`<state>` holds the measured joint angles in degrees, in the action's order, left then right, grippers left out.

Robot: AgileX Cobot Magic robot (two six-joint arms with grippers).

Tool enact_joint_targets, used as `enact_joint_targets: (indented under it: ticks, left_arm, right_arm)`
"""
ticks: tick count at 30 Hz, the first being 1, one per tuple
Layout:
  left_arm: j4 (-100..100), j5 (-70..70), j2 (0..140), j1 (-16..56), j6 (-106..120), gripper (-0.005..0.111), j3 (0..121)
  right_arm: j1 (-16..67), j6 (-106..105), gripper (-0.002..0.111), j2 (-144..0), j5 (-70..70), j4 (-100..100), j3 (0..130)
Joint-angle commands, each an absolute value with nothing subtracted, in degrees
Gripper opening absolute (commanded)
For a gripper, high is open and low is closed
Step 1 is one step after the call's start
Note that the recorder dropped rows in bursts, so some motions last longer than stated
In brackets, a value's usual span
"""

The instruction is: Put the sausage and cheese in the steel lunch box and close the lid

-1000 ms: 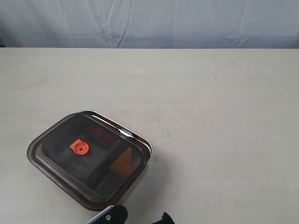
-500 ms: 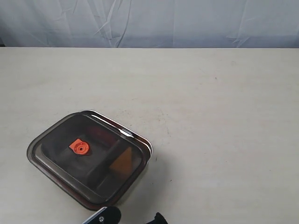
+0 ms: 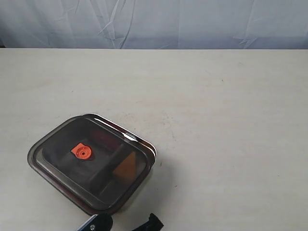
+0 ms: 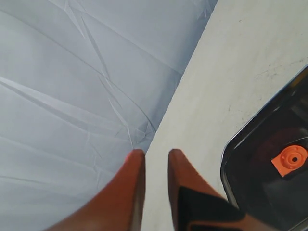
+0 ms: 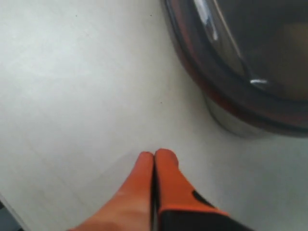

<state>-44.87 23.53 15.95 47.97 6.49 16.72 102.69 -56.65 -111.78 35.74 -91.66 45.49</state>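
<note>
Smoky plastic lid (image 3: 91,161) lies on the steel lunch box (image 3: 147,145) with the cheese (image 3: 126,167) under it, but a corner may be unsealed, because the narrowly parted left gripper (image 4: 156,156) and closed right gripper (image 5: 154,156) hang empty.

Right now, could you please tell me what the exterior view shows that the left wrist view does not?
Only the exterior view: the whole shiny rectangular steel lunch box, and the yellow triangular cheese wedge inside it. Only the left wrist view: the left gripper, its orange fingers slightly apart with nothing between them. Both: the dark translucent plastic lid closed on the box, its small orange round valve, the pale table and the wrinkled blue-grey cloth backdrop.
</note>
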Motion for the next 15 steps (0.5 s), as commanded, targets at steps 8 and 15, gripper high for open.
enact_joint_targets:
  ticks: [8,15]
  left_arm:
    - [-44.3,23.7,15.7,48.2,6.0,0.018,16.8]
    - [-44.3,23.8,15.7,48.2,6.0,0.018,16.8]
  right_arm:
    - [101.5,-58.3,-0.001,-111.6,37.9,-90.2,46.0]
    - [99.3,-60.0,-0.001,-109.8,37.6,-90.0,46.0]
